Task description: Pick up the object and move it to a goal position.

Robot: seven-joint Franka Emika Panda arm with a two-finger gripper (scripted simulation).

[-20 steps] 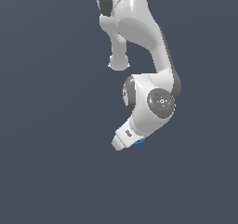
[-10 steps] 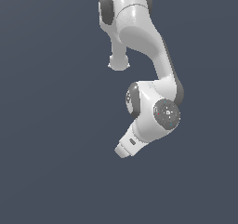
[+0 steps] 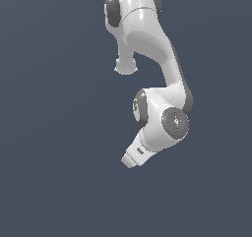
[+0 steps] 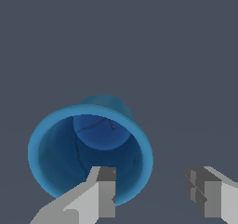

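Your gripper (image 4: 151,193) has its fingers spread wide, holding nothing. One finger (image 4: 104,190) pokes inside the blue cup (image 4: 88,153); closing crooked could tip it.

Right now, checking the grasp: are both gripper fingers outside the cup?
No: one finger overlaps the blue cup's opening, the other stands clear beside it.

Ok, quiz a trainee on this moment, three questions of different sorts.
1. True or false: the gripper is shut on the cup.
2. Which view shows the cup? A. exterior B. wrist C. both
3. Fill in: one finger overlaps the cup's ____.

Key:
1. False. The jaws stand apart, and the other finger is clear of the cup.
2. B. In the exterior view the arm shows, but no cup.
3. Rim.
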